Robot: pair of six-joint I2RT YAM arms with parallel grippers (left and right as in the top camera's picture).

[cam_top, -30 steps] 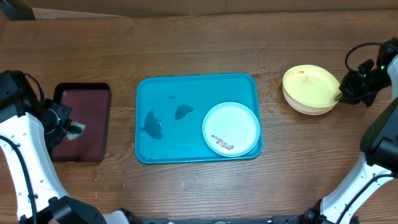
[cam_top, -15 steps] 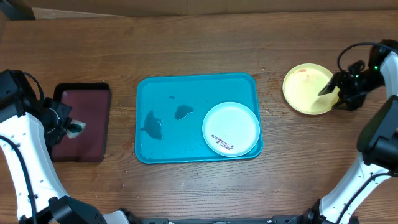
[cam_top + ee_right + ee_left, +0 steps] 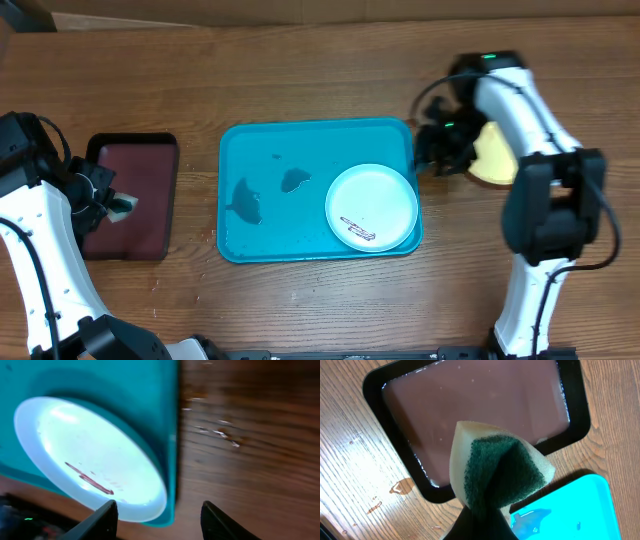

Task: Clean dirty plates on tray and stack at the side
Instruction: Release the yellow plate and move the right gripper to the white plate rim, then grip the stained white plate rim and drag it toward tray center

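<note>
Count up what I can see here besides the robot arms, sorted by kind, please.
Plates: 2 visible (white plate, yellow plate)
Trays: 2 (turquoise tray, maroon tray)
Sponge: 1
Total: 5

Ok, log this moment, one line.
left end effector: shut on sponge | right end effector: open, empty, by white plate | white plate: smeared, on tray

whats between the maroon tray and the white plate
Overhead view: from the maroon tray, a strip of bare table, then the floor of the turquoise tray with two dark patches, up to the white plate.
</note>
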